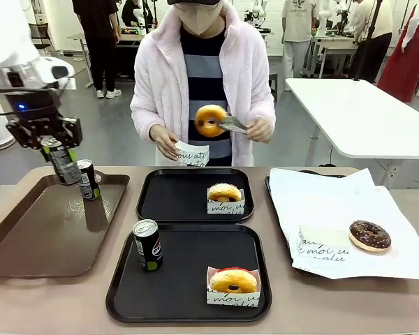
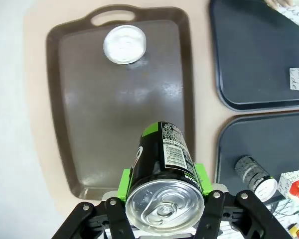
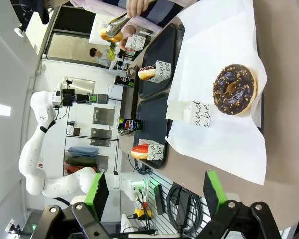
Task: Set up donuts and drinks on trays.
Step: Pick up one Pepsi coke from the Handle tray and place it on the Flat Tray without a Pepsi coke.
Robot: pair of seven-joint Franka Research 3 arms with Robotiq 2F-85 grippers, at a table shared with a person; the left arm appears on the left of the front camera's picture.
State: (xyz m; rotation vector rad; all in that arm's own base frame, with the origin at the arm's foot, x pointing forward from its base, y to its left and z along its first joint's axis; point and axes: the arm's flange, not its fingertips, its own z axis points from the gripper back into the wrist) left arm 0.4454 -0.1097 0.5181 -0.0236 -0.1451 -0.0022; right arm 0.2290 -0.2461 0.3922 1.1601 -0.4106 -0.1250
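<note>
My left gripper [image 1: 56, 148] is shut on a black drink can [image 1: 61, 162], held tilted in the air over the far end of the brown tray [image 1: 42, 237]. In the left wrist view that can [image 2: 163, 164] sits between the green pads [image 2: 125, 181]. A second can [image 1: 89, 179] stands on the brown tray. The near black tray [image 1: 188, 279] holds a can [image 1: 147, 244] and a sleeved donut [image 1: 232, 281]. On the far black tray [image 1: 174, 195] lies one sleeved donut [image 1: 224, 193]. My right gripper [image 3: 155, 194] is open with nothing between its fingers.
Across the table, the person holds a glazed donut [image 1: 211, 120] in tongs and a paper sleeve [image 1: 192, 153] in the other hand. A paper-lined tray [image 1: 314, 202] at the right carries a chocolate donut [image 1: 369, 235] and an empty sleeve [image 1: 321, 246].
</note>
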